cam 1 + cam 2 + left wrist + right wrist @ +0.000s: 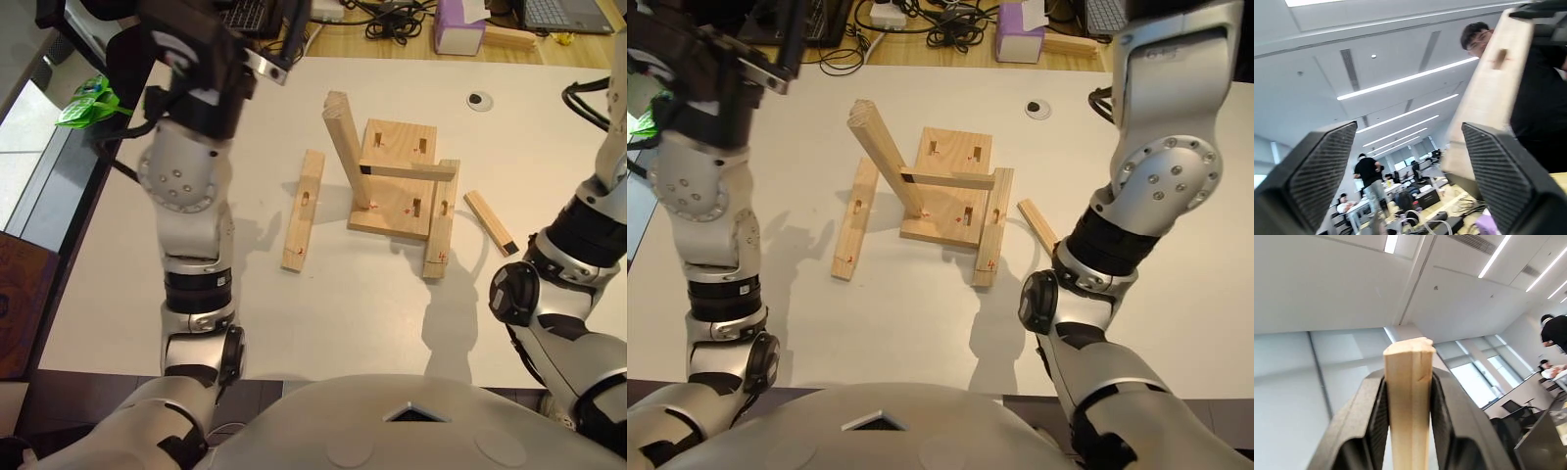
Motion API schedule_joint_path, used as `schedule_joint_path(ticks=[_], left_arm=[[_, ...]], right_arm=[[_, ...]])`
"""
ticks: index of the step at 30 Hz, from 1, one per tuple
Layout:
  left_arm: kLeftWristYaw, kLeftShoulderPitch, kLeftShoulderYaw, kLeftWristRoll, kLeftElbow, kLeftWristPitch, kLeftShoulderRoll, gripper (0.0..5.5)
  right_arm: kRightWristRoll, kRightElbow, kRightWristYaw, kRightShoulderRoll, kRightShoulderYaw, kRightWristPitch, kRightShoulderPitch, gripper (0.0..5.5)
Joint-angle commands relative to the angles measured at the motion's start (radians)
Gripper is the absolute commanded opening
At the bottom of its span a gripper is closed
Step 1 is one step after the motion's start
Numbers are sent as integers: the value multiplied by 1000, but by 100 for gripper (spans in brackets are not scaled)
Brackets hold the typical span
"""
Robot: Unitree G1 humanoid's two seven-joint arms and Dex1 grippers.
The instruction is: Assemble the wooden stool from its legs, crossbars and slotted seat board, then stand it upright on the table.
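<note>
**Part-assembled stool, both arms raised.** The right gripper [1408, 377] is clenched on the held leg [1406, 355], which is clamped across its flat faces, presumably so that it cannot twist. The leg's free end is pointed at the ceiling. The left gripper [1408, 128] is released, its fingers [1322, 171] spread wide. What appears to be the held leg's slotted face is seen just beyond them, which suggests that a handover to the right gripper has just been done. On the surface [549, 147] the board [400, 132] is laid flat, slots upward, so that legs can be pressed in. The standing leg [345, 147] is seated in one slot and leans. A crossbar [409, 171] is run from it towards the side leg [441, 220], laid along the board's edge. A spare leg [304, 211] and a loose crossbar [488, 221] are laid nearby. All parts are pale bare wood, marked in red near the slots.
</note>
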Motion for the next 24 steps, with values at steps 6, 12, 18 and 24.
schedule_joint_path(ticks=[6,12,18,24], left_arm=[[-249,452,-182,18,14,252,147,403],[-221,469,-310,119,48,338,119,403],[-257,523,-419,154,73,402,126,403],[-209,513,-476,167,134,486,43,403]], right_arm=[[-313,-71,70,-273,-54,-15,251,103],[-290,-54,112,-283,-114,49,479,103],[-131,13,65,-254,-191,121,497,103],[26,39,-25,-204,-192,191,511,103]])
